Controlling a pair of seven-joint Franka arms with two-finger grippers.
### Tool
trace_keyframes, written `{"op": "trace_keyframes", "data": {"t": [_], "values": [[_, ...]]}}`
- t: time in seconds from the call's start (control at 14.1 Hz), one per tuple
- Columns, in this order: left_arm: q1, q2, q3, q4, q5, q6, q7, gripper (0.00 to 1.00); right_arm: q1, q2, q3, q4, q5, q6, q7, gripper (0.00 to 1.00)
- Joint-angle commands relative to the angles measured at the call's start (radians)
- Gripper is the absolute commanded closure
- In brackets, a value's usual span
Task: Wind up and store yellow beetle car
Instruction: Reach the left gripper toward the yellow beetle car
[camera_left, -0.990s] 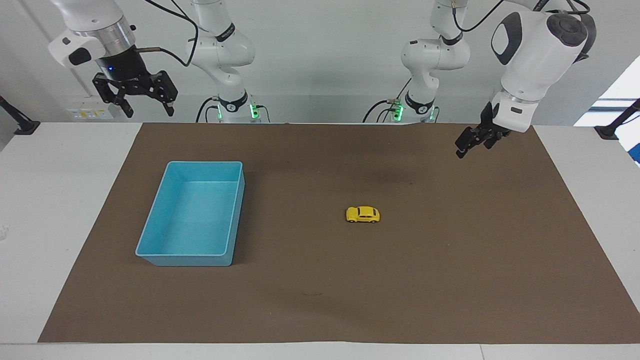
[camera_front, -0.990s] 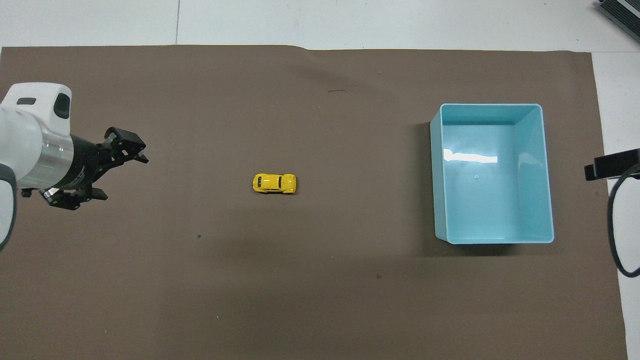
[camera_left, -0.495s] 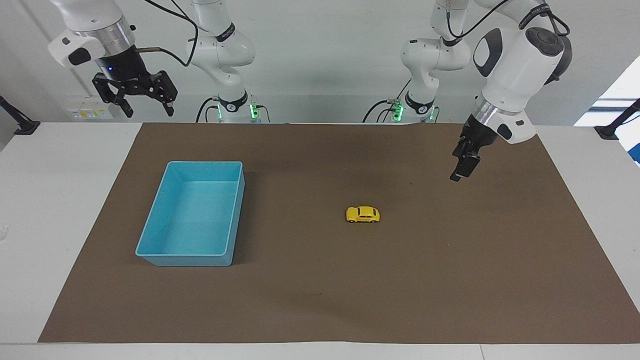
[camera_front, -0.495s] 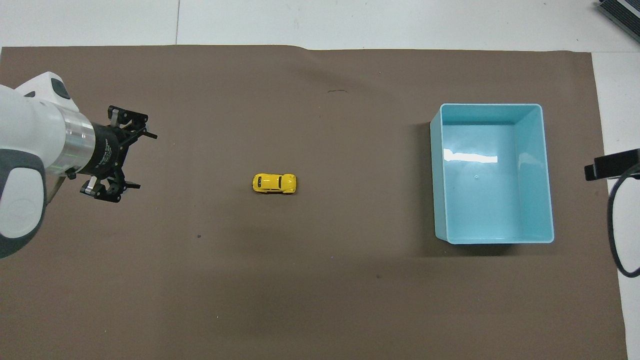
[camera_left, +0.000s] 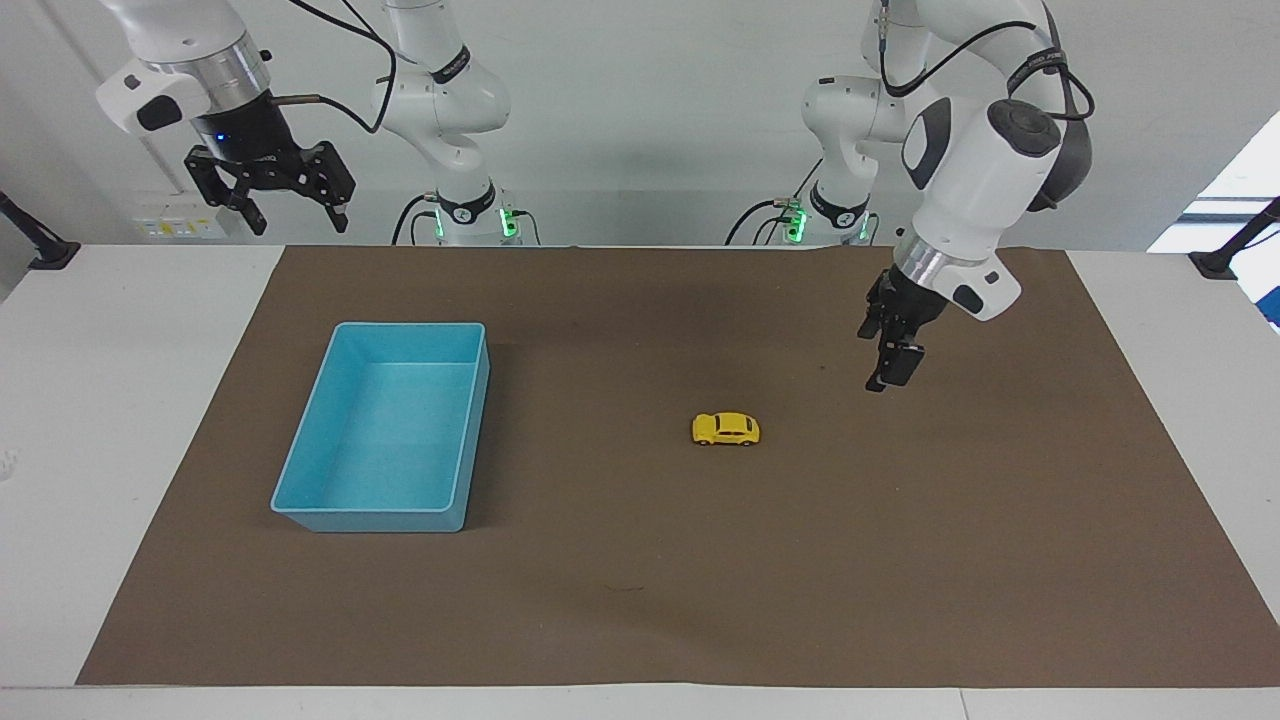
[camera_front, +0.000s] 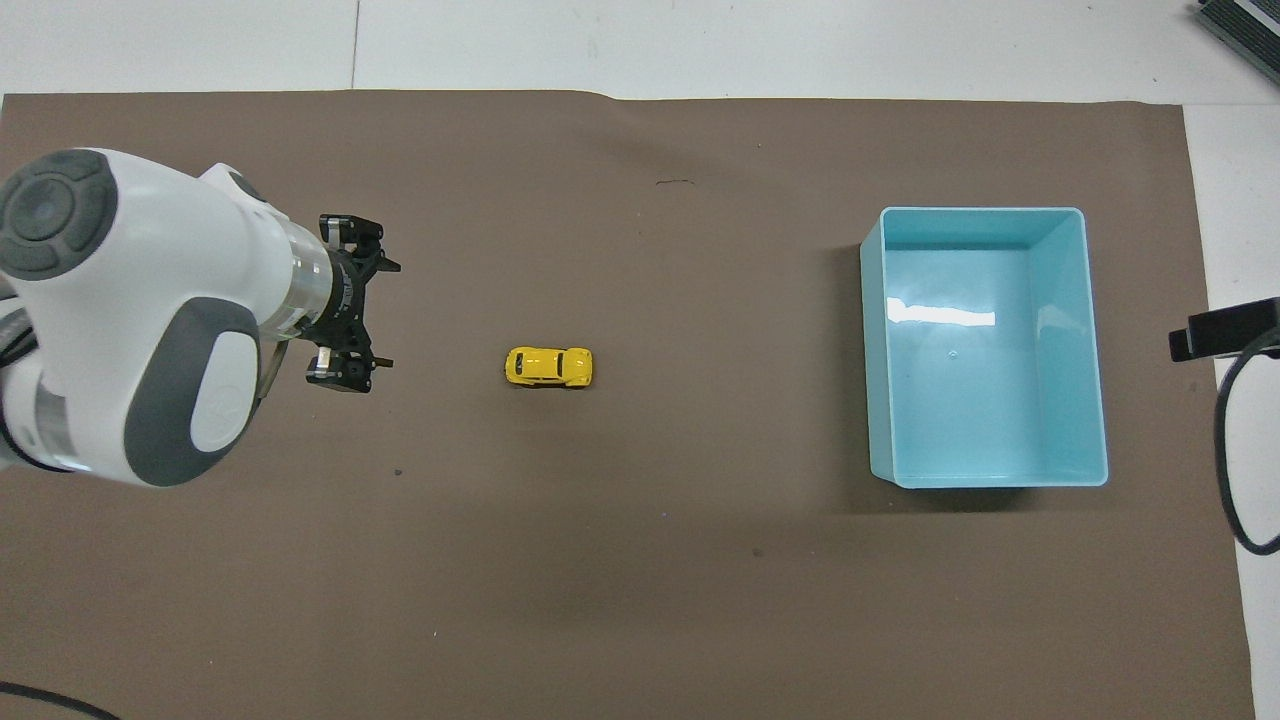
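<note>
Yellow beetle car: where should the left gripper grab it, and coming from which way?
Judging by its pose, grip the yellow beetle car across its two long flanks, coming straight down. It stands on its wheels on the brown mat, lengthwise along the table. The open left gripper hangs over the mat toward the left arm's end.

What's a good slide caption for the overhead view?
Left claw hovers open over the brown mat, approaching the yellow beetle car; empty blue bin waits nearby.

We're in a robotics lab: two white arms (camera_left: 960, 170) mounted at the top of the frame, cables trailing, green status lights (camera_left: 505, 222) glowing at their bases, a brown mat (camera_left: 640, 600) covering a plain white table (camera_left: 100, 400).
</note>
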Motion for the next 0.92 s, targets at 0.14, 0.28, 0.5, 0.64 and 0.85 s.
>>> {"op": "trace_keyframes", "data": {"t": [0.14, 0.28, 0.5, 0.64, 0.85], "values": [[-0.090, 0.089, 0.017, -0.008, 0.001, 0.081, -0.141, 0.00, -0.005, -0.011, 0.002, -0.009, 0.018, 0.002, 0.016, 0.00], [-0.107, 0.129, 0.016, -0.006, 0.001, 0.128, -0.247, 0.00, -0.005, -0.011, 0.002, -0.008, 0.018, 0.002, 0.016, 0.00], [-0.137, 0.156, 0.016, -0.009, 0.001, 0.148, -0.309, 0.00, -0.003, -0.011, 0.002, -0.009, 0.018, 0.002, 0.016, 0.00], [-0.168, 0.188, 0.017, -0.008, 0.001, 0.166, -0.366, 0.00, -0.005, -0.011, 0.002, -0.009, 0.018, 0.002, 0.016, 0.00], [-0.202, 0.244, 0.017, -0.009, 0.003, 0.202, -0.394, 0.00, -0.005, -0.011, 0.002, -0.008, 0.018, 0.002, 0.016, 0.00]]}}
